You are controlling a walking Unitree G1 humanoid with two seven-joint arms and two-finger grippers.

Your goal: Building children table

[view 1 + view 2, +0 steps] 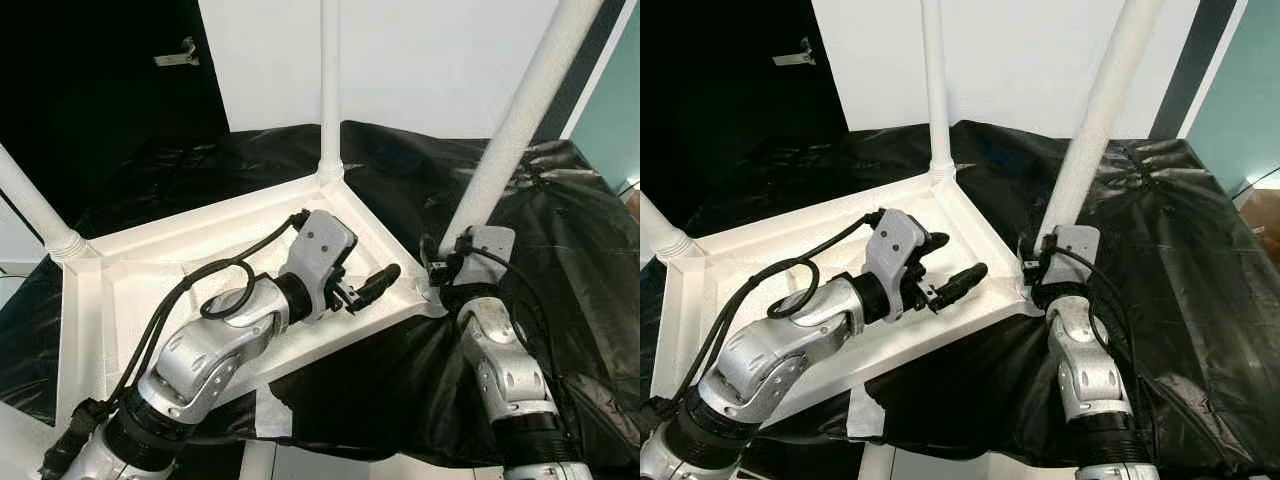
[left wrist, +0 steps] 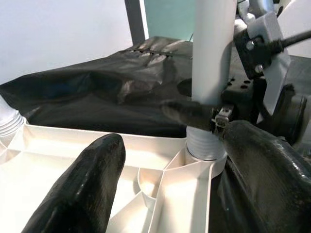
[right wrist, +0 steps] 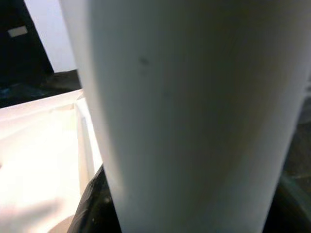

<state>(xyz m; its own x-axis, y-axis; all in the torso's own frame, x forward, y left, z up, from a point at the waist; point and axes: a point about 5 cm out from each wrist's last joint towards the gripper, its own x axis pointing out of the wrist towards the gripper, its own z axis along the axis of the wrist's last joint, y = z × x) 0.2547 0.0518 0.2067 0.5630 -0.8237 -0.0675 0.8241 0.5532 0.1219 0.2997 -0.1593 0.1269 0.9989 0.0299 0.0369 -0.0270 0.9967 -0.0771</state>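
A white plastic table top (image 1: 130,290) lies upside down on a black-covered surface. Three white legs stand up from its corners: one at the left (image 1: 35,215), one at the far corner (image 1: 330,90), one at the near right (image 1: 520,110). My right gripper (image 1: 445,272) is shut on the near-right leg just above its threaded base (image 2: 206,143); that leg (image 3: 194,121) runs close past the right wrist camera. Open and holding nothing, my left gripper (image 1: 365,268) hovers over the ribbed underside and points at that same corner. Its two black fingers (image 2: 82,194) stand wide apart.
A black plastic sheet (image 1: 560,220) covers the surface under and around the table top and hangs over the front edge. A white wall stands behind, a dark door with a metal handle (image 1: 178,52) at the far left, and a teal wall at the right.
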